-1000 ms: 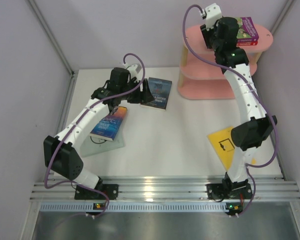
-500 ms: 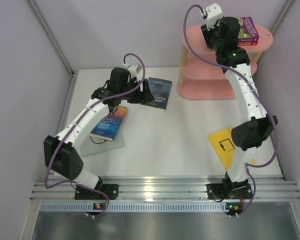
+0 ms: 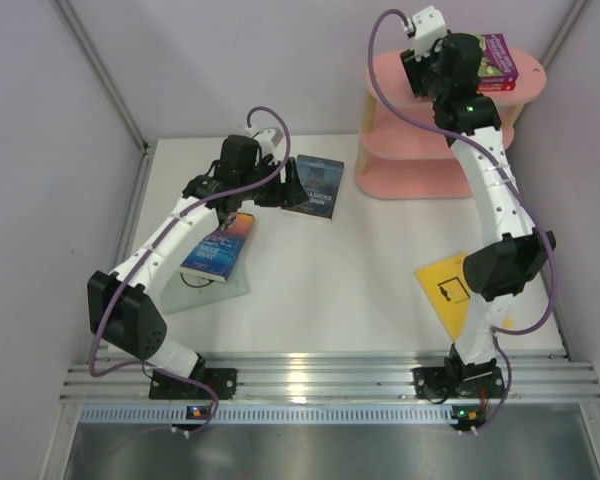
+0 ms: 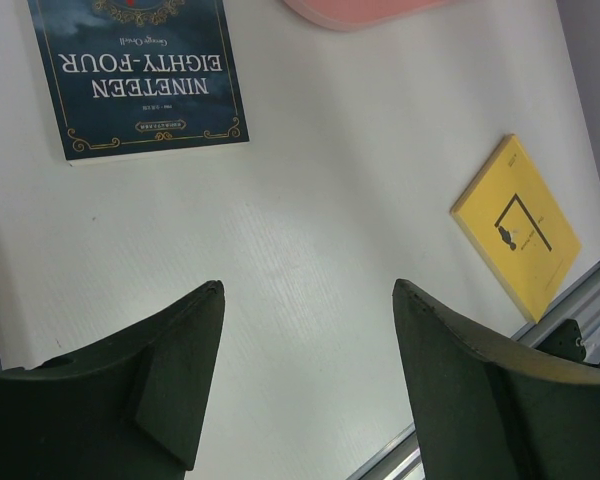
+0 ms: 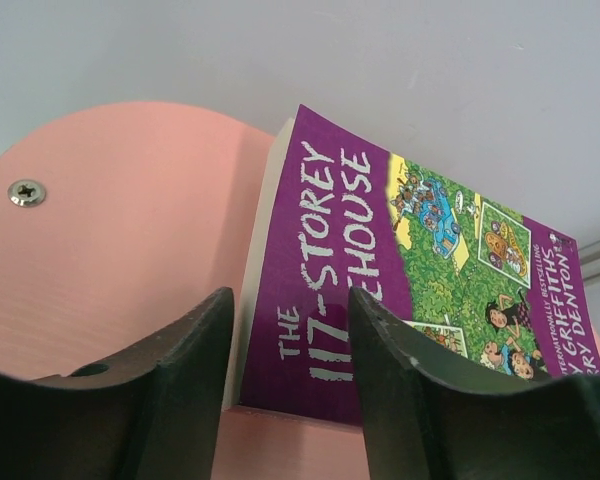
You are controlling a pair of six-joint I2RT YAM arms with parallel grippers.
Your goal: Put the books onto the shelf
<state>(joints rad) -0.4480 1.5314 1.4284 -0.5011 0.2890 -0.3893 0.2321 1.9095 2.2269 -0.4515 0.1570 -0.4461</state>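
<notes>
The right gripper (image 5: 288, 305) is up at the shelf (image 3: 388, 72), a pink unit of smooth oval boards on pale posts at the far right. Its dark fingers are spread above the near end of the glossy purple book (image 5: 400, 270), which lies flat on the top board. Whether the fingers touch the cover I can't tell. One screw head (image 5: 26, 192) shows in the pink surface. Over on the left, the left gripper (image 4: 308, 300) hangs above the white table (image 3: 330, 280) with its wedge-shaped fingers wide apart and nothing between them. Just beyond it lies the navy book (image 4: 140, 75) with its gold border, flat on the table. The blue-orange book (image 3: 220, 248) rests on a pale book (image 3: 235, 287) under the left arm. The plain yellow book (image 3: 448, 292) lies near the right arm's base.
</notes>
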